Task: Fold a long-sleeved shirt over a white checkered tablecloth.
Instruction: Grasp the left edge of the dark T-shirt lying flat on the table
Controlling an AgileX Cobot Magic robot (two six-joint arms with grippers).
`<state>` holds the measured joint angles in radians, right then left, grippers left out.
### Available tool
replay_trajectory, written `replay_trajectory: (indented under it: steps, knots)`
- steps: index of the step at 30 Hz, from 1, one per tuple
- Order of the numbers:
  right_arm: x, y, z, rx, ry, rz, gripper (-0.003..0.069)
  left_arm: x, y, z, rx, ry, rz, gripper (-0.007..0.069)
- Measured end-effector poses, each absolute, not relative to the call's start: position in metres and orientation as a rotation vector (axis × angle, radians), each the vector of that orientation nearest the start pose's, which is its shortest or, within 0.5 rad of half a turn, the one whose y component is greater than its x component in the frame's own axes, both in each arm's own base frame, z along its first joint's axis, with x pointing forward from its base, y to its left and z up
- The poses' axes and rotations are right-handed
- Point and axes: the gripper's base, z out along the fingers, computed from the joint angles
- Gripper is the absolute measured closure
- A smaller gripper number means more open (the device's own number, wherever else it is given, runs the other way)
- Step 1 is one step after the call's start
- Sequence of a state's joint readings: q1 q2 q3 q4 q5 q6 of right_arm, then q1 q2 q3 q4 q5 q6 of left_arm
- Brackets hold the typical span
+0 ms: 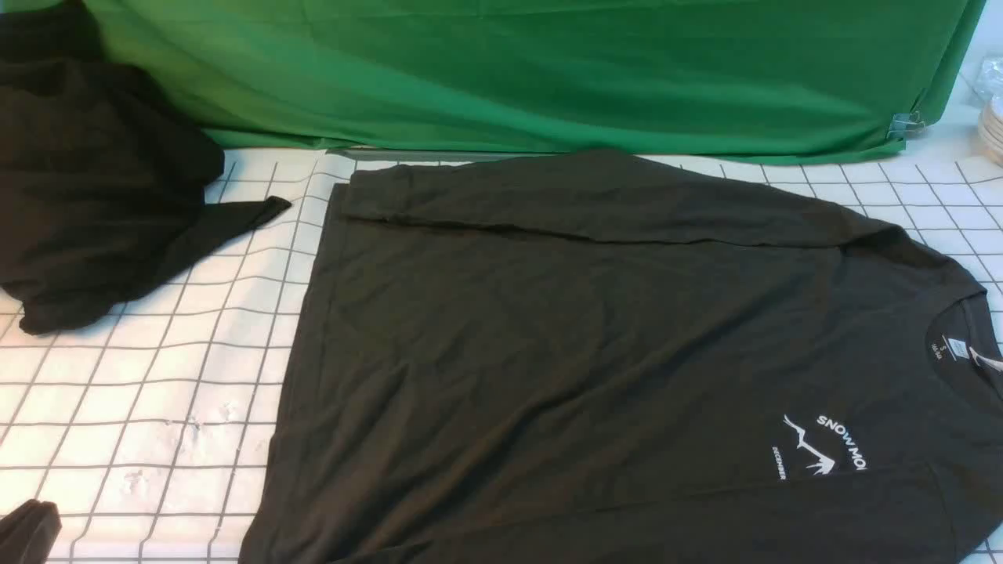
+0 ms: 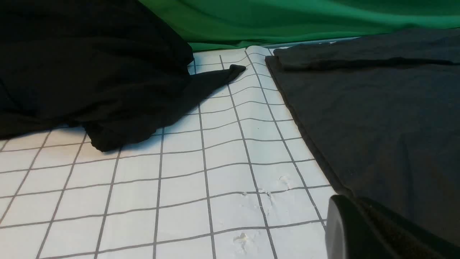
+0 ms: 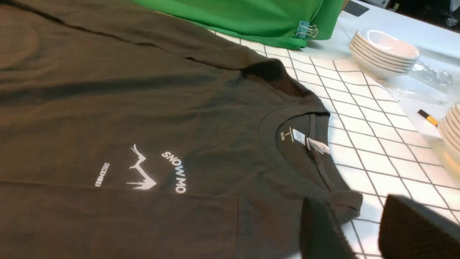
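Hovering right gripper (image 3: 357, 208), spread, just beside the collar (image 3: 305, 118) of the long-sleeved shirt (image 1: 548, 352), likely for a shoulder grab; holding left gripper (image 2: 359, 226) pressed together near the shirt's hem (image 2: 298, 129), idle.

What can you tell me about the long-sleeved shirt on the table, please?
The long-sleeved shirt is dark charcoal-olive, cotton-looking. It lies flat, front up, on the white checkered tablecloth, crew neck towards the robot's right, white neck label showing. The far sleeve is folded across the body; the near sleeve covers part of the white mountain logo.
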<state>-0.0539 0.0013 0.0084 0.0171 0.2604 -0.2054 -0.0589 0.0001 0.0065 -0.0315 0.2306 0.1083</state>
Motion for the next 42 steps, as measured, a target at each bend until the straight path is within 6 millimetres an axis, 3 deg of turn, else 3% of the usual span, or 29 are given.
replay_trajectory:
  steps: [11,15,17,20,30,38,42]
  knots:
    - [0.055,-0.003,0.187,-0.122,1.753,-0.173,0.0417,0.056,-0.003,0.190,0.144,1.714,0.037,0.0622]
    - [0.055,-0.003,0.187,-0.122,1.753,-0.173,0.0417,0.056,-0.003,0.197,0.143,1.635,0.045,0.0622]
    - [0.055,-0.003,0.187,-0.122,1.753,-0.173,0.0417,0.056,-0.003,0.211,-0.042,1.492,-0.141,0.0622]
    - [0.055,-0.003,0.187,-0.122,1.753,-0.173,0.0417,0.054,0.001,0.225,-0.206,1.318,-0.282,0.0622]
    - [0.055,-0.003,0.187,-0.122,1.753,-0.173,0.0417,0.037,0.015,0.258,-0.305,0.876,-0.300,0.0622]
    - [0.056,-0.002,0.188,-0.113,1.737,-0.166,0.0417,0.037,0.015,0.260,-0.347,0.863,-0.375,0.0622]
    - [0.057,-0.002,0.204,0.137,1.553,0.071,0.0417,0.028,0.013,0.295,-0.365,0.818,-0.516,0.0622]
